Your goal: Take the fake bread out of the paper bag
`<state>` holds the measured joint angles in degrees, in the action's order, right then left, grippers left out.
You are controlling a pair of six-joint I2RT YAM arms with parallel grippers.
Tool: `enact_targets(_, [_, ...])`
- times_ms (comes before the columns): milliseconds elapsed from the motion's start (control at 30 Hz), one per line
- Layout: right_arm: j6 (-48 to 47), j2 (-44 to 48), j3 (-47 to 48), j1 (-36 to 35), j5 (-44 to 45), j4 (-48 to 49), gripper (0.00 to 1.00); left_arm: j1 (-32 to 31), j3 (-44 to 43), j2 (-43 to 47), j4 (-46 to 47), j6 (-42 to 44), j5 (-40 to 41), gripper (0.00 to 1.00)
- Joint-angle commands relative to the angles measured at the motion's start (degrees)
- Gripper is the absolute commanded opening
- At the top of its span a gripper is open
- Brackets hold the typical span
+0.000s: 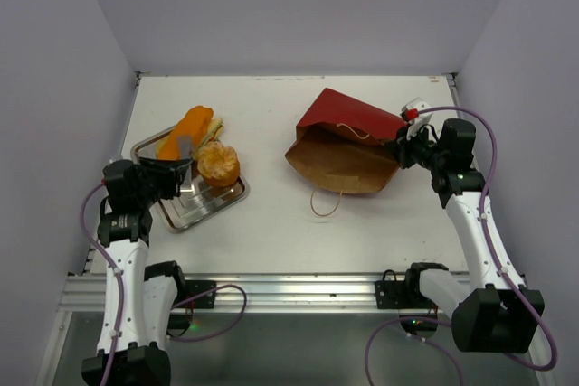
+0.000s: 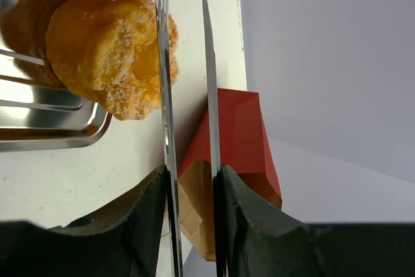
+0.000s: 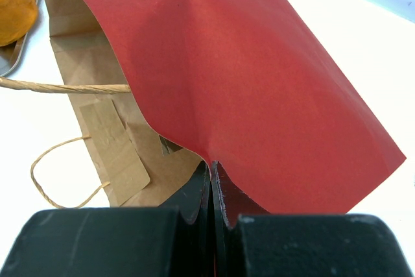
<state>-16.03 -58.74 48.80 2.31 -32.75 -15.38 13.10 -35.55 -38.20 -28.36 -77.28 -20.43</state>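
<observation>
Nearest, on the left: tongs (image 2: 163, 95) squeezed in the left gripper (image 2: 191, 183), blades a narrow slit apart, reaching over the tray (image 1: 197, 207); tips cut off in the wrist view, so impossible to tell whether pinching anything. Just past, on the tray: bun (image 1: 218, 163), then roll (image 1: 194, 119) and wedge (image 1: 215, 122) toward the far corner, all three out of the bag (image 1: 348, 124). Farther right: bag on its side on the table (image 1: 271, 223), mouth open toward the near edge, red upper panel pinched tight in the right gripper (image 3: 212, 183); nothing showing on the brown lining from above, deep end hidden. Probably the set-down step of a transfer. Next, most likely: lift the tongs off the tray, swing across to the mouth, probe the hidden depth for any leftover piece, lip held up.
</observation>
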Motion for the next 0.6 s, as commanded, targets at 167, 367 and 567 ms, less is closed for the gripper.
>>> enact_targets(167, [0.83, 1.17, -0.19, 0.16, -1.35, 2.37, 0.0, -1.67, -2.42, -0.56, 11.27, 5.29, -4.17, 0.26])
enact_targets(367, [0.56, 1.08, -0.28, 0.16, -1.17, 2.28, 0.0, -5.01, -2.33, -5.92, 20.36, 13.35, -16.82, 0.11])
enact_targets(567, [-0.67, 0.56, -0.02, 0.16, -0.91, 1.58, 0.0, -12.49, -4.7, -6.2, 15.99, 28.28, -18.25, 0.05])
